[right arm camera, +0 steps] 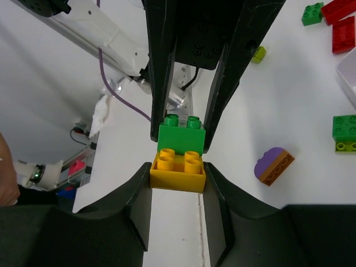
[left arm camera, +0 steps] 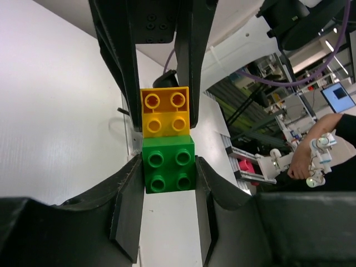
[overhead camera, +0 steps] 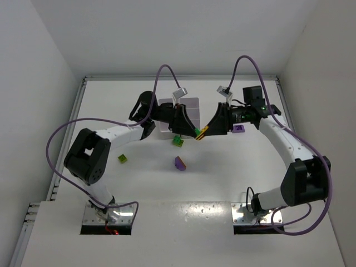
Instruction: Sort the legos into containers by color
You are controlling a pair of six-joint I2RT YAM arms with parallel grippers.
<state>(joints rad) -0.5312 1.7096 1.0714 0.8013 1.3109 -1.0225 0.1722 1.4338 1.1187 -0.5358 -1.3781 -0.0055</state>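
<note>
**Two arms, one stubborn pair of bricks**

From above, the left gripper (overhead camera: 188, 128) and right gripper (overhead camera: 208, 130) meet nose to nose over the table (overhead camera: 250, 183), well clear of its surface. Between them hangs a joined green brick (overhead camera: 196, 132) and yellow brick (overhead camera: 201, 134). The white tray (overhead camera: 191, 107) sits just behind the left gripper. A purple brick (overhead camera: 179, 163), a lime brick (overhead camera: 122, 158) and a green-topped clump (overhead camera: 177, 141) lie loose on the table below.

The left wrist camera shows that arm's jaws closed tight on the green brick (left arm camera: 169, 164), pads flat against both sides. The yellow brick (left arm camera: 164, 113) is stacked beyond it, between the other arm's fingers.

The right wrist camera gives the mirror view. Its jaws are pressed against the flanks of the yellow brick (right arm camera: 178, 168), and the green brick (right arm camera: 181, 133) is pinned by the left arm's fingers beyond.

The step in hand looks like splitting the two colours before sorting. The bricks are not yet parted, with no gap at the seam. The next move probably calls for a firm pull or a tilt apart with neither grip slipping, and then each colour carried to its own compartment.
</note>
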